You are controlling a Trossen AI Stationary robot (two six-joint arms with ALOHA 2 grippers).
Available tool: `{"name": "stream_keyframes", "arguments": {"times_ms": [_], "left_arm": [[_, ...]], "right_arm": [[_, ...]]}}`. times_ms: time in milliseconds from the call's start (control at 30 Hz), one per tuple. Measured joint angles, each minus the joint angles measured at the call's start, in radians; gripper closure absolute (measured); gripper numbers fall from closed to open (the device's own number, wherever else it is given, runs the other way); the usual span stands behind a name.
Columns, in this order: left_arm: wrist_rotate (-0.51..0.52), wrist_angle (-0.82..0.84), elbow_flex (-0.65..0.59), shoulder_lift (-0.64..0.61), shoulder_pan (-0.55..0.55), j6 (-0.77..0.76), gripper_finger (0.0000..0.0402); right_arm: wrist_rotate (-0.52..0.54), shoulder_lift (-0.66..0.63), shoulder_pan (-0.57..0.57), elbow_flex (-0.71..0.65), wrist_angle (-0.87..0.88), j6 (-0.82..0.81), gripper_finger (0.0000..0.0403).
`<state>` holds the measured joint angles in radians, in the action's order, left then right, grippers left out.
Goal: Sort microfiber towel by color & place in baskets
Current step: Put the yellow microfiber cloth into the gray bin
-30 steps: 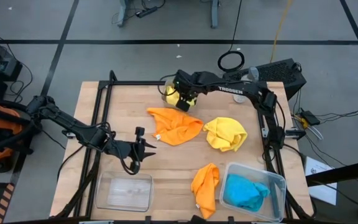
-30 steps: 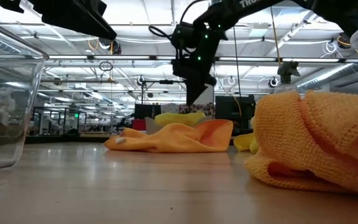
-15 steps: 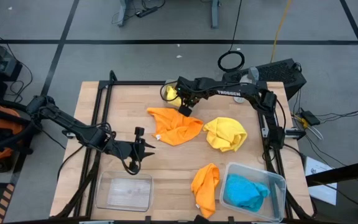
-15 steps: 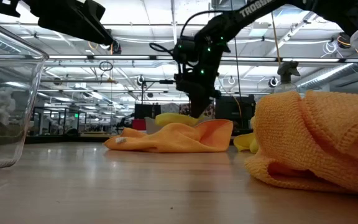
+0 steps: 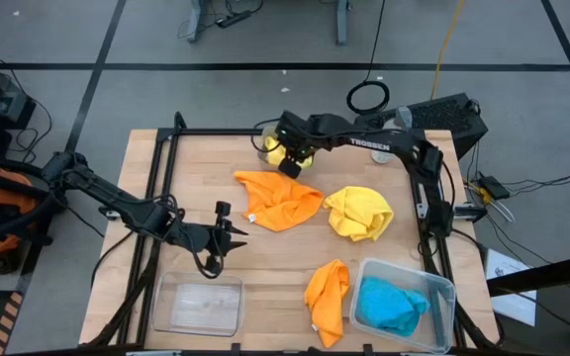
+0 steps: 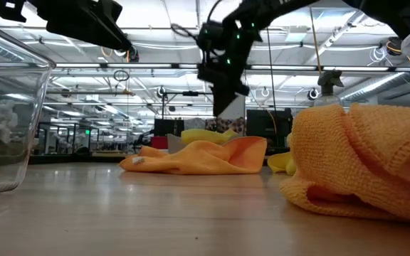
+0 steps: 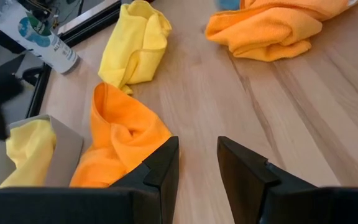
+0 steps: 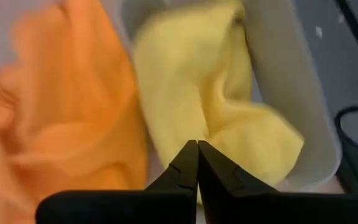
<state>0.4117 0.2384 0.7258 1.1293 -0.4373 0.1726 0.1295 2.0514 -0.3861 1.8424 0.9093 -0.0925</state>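
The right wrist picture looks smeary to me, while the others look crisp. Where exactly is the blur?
Right wrist view: the orange towel and yellow towel in the grey basket are soft; the shut right end effector stays sharp. Low view: the near orange towel is crisp. High view: even light, no glare.

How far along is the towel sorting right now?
Done so far: blue towels in a clear bin, one yellow towel in the grey bin. The shut right gripper hovers there, empty. Left: two orange towels and one yellow towel on the table.
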Motion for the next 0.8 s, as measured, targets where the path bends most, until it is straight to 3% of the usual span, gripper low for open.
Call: {"name": "stream_keyframes", "arguments": {"times_ms": [133,233,600,800], "left_arm": [[0.001,-0.036,0.000,0.000,0.000,0.000,0.0284],[0.002,-0.066,0.000,0.000,0.000,-0.001,0.0284],[0.004,-0.074,0.000,0.000,-0.001,-0.010,0.0284],[0.004,-0.073,0.000,0.000,-0.001,-0.012,0.0284]], "right_arm": [[0.017,0.000,0.035,0.118,0.133,-0.020,0.0402],[0.088,-0.002,0.079,0.158,0.196,-0.041,0.0402],[0.238,-0.015,0.294,0.162,0.542,-0.223,0.0403],[0.264,-0.015,0.379,0.161,0.663,-0.333,0.0396]]}}
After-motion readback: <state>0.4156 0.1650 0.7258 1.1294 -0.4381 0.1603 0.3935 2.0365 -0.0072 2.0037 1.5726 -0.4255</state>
